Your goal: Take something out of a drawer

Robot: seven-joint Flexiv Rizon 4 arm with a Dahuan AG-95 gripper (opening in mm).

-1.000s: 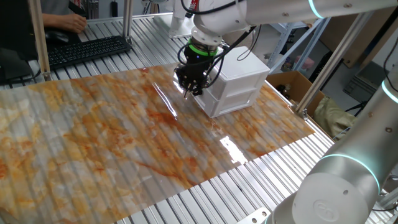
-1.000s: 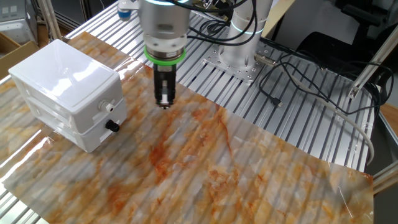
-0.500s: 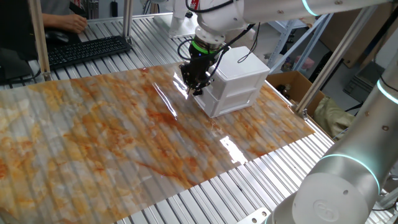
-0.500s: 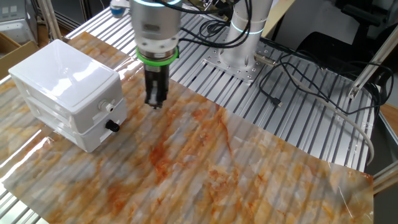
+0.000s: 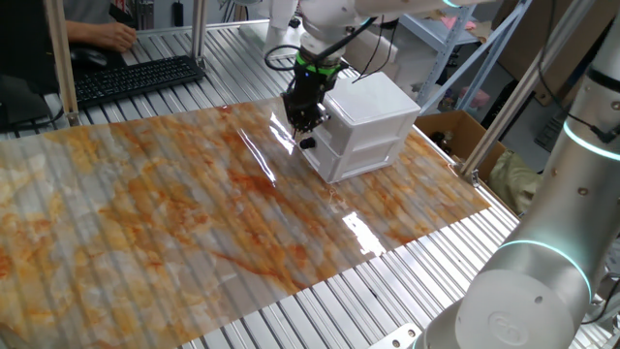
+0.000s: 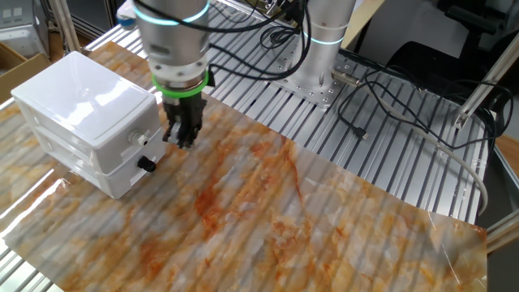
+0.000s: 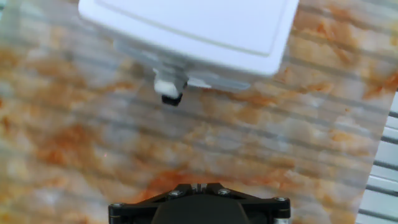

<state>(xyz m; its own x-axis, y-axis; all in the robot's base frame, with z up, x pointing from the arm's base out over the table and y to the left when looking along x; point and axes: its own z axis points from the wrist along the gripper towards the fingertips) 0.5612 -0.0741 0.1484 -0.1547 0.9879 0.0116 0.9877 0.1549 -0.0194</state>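
Observation:
The white cabinet (image 6: pixel 81 101) stands at the table's corner, also seen in the one fixed view (image 5: pixel 373 121) and in the hand view (image 7: pixel 199 28). Its top drawer (image 6: pixel 122 134) is shut and has a small white knob (image 6: pixel 135 139), which also shows in the hand view (image 7: pixel 169 84). The lower drawer has a black knob (image 6: pixel 147 165). My gripper (image 6: pixel 180 139) hangs just in front of the drawer fronts, close to the knobs, with its fingers together and nothing between them. It also shows in the one fixed view (image 5: pixel 304 122) and in the hand view (image 7: pixel 198 186). The wooden block is hidden.
An orange-and-grey marbled mat (image 6: pixel 268 211) covers the slatted metal table. A keyboard (image 5: pixel 136 78) and a person's hand lie at the far left. A cardboard box (image 5: pixel 455 131) stands behind the cabinet. The arm's base and cables (image 6: pixel 324 49) stand at the back.
My gripper has moved sideways across the mat toward the cabinet and now hangs right in front of the drawer knobs. The drawers have not moved.

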